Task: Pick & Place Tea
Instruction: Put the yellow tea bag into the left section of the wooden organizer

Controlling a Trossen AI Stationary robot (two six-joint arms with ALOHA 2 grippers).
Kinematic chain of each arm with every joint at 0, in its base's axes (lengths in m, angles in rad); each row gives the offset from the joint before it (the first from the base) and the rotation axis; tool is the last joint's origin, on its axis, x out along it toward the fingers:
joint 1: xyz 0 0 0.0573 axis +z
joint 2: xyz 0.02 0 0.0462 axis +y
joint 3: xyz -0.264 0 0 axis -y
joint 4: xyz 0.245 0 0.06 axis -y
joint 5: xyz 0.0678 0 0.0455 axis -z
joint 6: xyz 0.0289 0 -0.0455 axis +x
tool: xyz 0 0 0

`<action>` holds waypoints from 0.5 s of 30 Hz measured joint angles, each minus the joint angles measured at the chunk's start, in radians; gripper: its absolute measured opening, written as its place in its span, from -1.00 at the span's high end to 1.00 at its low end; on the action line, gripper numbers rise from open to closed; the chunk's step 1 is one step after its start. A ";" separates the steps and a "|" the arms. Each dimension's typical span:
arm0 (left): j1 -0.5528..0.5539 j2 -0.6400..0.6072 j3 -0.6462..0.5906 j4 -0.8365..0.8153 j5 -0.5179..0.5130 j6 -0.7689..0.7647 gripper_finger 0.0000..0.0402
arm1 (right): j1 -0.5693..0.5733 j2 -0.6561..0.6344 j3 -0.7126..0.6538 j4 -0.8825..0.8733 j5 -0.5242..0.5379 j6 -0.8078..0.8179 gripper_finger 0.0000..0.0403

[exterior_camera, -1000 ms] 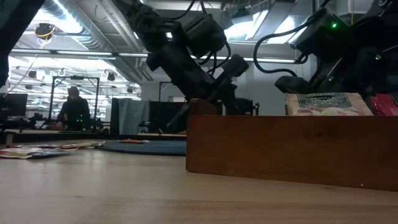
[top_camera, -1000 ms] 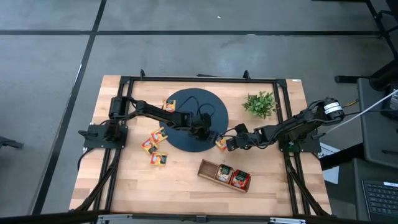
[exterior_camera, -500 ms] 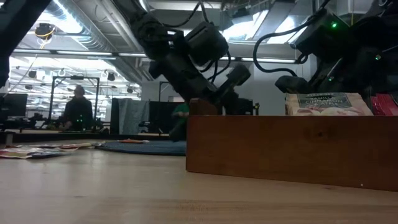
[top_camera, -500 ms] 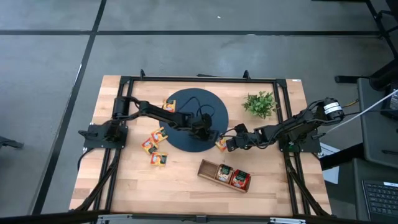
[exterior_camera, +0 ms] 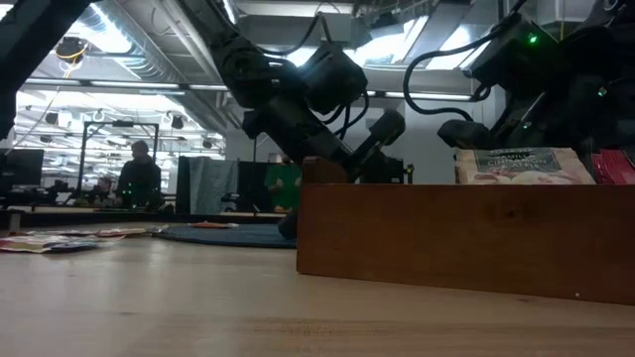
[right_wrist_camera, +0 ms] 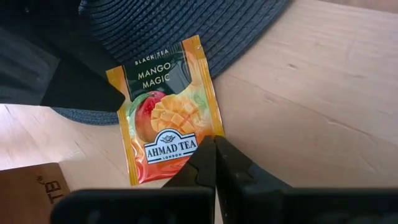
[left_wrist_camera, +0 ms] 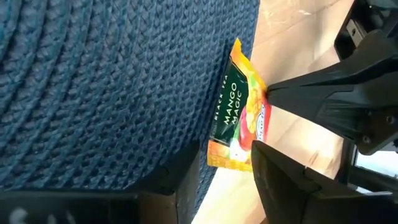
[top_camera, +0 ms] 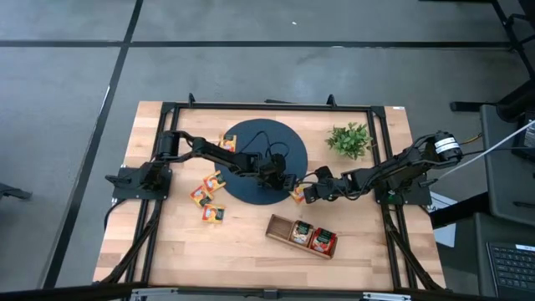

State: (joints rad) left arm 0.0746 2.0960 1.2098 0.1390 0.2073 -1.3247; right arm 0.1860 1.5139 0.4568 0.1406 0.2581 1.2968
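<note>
A: Where is the tea packet being handled?

B: An orange-yellow mango tea packet [right_wrist_camera: 165, 112] is seen lying flat, half on the rim of the dark round woven mat [top_camera: 266, 159] and half on the wooden tabletop [top_camera: 242, 242], at the mat's edge nearest the right arm. In the high view it is found at [top_camera: 296, 194].

A: How is the right end effector placed?

B: The right end effector [right_wrist_camera: 215, 163] is seen with its fingers pressed together, the tips resting at the packet's lower edge. Whether the edge is pinched between them cannot be told.

A: And the left one?

B: The left end effector [left_wrist_camera: 227, 167] is set low over the mat's edge, its fingers spread apart, one over the mat and one over the bare wood, with a corner of the packet between them. No grip on the packet is shown.

A: Where is the rest of the tea?

B: Several packets [top_camera: 207, 196] are scattered on the tabletop beside the mat, toward the left arm, and one more [top_camera: 227, 140] lies at the mat's far rim. Two packets [top_camera: 312, 237] are stood in the long wooden tray [top_camera: 278, 226], whose end compartment nearest the mat holds none. A small green plant [top_camera: 349, 139] is placed near the right arm.
</note>
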 joint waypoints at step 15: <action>0.000 -0.001 -0.001 0.000 0.017 0.014 0.98 | 0.000 0.000 0.000 0.004 -0.028 -0.003 0.90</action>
State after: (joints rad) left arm 0.0746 2.0949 1.2091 0.1386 0.2248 -1.3109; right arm 0.1860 1.5134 0.4568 0.1447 0.2303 1.2942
